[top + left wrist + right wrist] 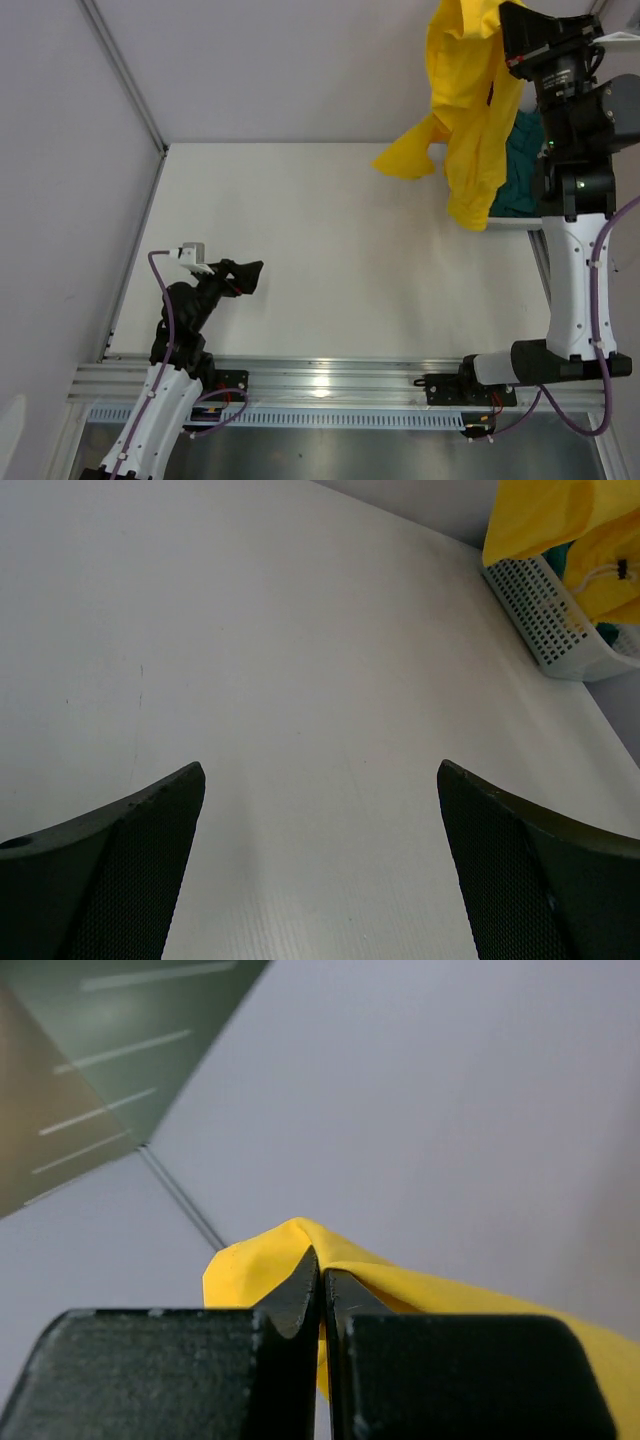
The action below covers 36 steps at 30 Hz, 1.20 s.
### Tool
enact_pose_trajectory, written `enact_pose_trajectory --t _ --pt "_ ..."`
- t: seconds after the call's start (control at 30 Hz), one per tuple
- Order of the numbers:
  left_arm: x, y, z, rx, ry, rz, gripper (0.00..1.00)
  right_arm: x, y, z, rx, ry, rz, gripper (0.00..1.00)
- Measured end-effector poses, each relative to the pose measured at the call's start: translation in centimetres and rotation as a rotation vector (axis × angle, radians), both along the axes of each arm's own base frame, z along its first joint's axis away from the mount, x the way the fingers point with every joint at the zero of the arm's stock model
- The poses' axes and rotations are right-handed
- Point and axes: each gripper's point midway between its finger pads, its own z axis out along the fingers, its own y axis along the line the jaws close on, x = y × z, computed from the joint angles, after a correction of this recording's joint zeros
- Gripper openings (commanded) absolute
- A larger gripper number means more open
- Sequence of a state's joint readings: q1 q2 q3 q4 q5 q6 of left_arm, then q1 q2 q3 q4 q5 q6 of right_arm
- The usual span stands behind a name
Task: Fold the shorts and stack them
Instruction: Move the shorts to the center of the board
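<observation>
Right gripper (322,1300), raised nearest the lens at 1 o'clock in the top view: jaws pinched flat on a fold of the yellow shorts (465,110). The cloth hangs free below the grip, so its own weight can open it out before it is laid down for folding.

- Lower hem dangles over the basket (545,620) at 2 o'clock. Some of the fabric looks to be partly inside it.
- Teal shorts (520,170) lie in the basket behind the yellow pair, untouched. Judged to be second in line.
- Left gripper (320,770) at 8 o'clock: jaws spread wide, holding nothing, low over the bare table (330,250). It probably waits there to catch a loose corner.
- Fold not yet begun; nothing stacked.

Writing: a small dark mark (490,96) shows on the yellow cloth, possibly a logo, but it is too small to read. No other labels visible.
</observation>
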<state>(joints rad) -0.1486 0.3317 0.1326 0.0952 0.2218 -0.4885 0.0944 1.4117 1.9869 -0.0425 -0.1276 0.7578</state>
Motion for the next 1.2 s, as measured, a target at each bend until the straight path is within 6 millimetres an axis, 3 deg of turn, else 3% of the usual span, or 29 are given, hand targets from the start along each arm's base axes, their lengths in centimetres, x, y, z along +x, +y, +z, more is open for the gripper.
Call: enact_pose_trajectory --t 0.1,0.27,0.43,0.53,0.7,0.83,0.9,1.0,1.2 --pt "0.0 0.0 0.0 0.000 0.000 0.000 0.99 -4.2 0.7 3.1 0.025 -0.090 0.059 0.00" --pt "-0.1 0.0 0.3 -0.001 -0.015 0.001 0.99 -9.8 2.2 5.7 0.058 -0.168 0.179 0.00" --pt "-0.3 0.1 0.9 -0.005 -0.040 0.001 0.99 -13.0 2.6 6.7 0.098 -0.186 0.248 0.00" --pt "-0.3 0.2 0.9 -0.003 -0.037 0.007 0.99 -13.9 3.4 5.8 0.130 -0.155 0.315 0.00" --pt "-0.4 0.5 0.7 0.000 -0.032 0.026 0.99 -11.7 7.0 -0.5 0.163 0.025 0.452 0.00" --pt "-0.6 0.6 1.6 -0.006 -0.068 0.030 0.99 -7.4 12.4 -6.9 0.123 0.234 0.539 0.00" --pt "-0.6 0.6 1.7 -0.012 -0.073 0.028 0.99 -5.2 15.7 -11.1 0.073 0.352 0.562 0.00" --pt "-0.8 0.4 2.1 -0.040 -0.075 0.022 0.99 -3.9 19.6 -18.0 -0.022 0.520 0.558 0.00" --pt "-1.7 0.0 4.2 -0.119 -0.131 0.007 0.99 -3.6 22.6 -30.1 -0.194 0.751 0.491 0.00"
